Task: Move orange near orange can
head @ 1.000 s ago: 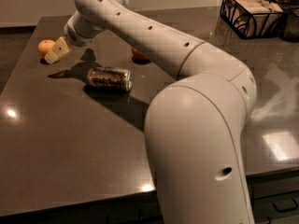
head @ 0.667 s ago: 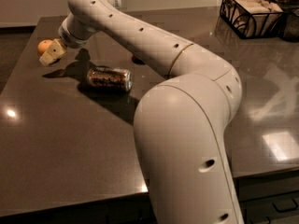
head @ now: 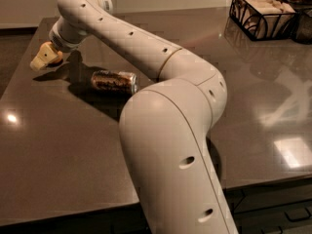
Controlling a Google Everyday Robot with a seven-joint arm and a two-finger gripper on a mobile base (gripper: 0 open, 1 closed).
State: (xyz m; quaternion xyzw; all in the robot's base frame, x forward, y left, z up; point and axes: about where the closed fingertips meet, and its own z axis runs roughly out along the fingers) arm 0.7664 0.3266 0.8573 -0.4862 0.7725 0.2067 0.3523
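The orange can lies on its side on the dark table, left of centre, with a brown patterned label and silver ends. My gripper is at the far left of the table, to the left of and beyond the can, low over the surface. The orange shows only as a small orange patch just right of the gripper; the rest is hidden behind it. I cannot tell whether the gripper touches the orange. My arm stretches from the front right across to the gripper.
A black wire basket with packets stands at the back right. The table's left edge runs close beside the gripper. The table's front edge is near the camera. Bright light reflections lie on the right side.
The arm has swung to the left. The gripper has moved onto the orange, which showed clearly to its left before. The can has not moved.
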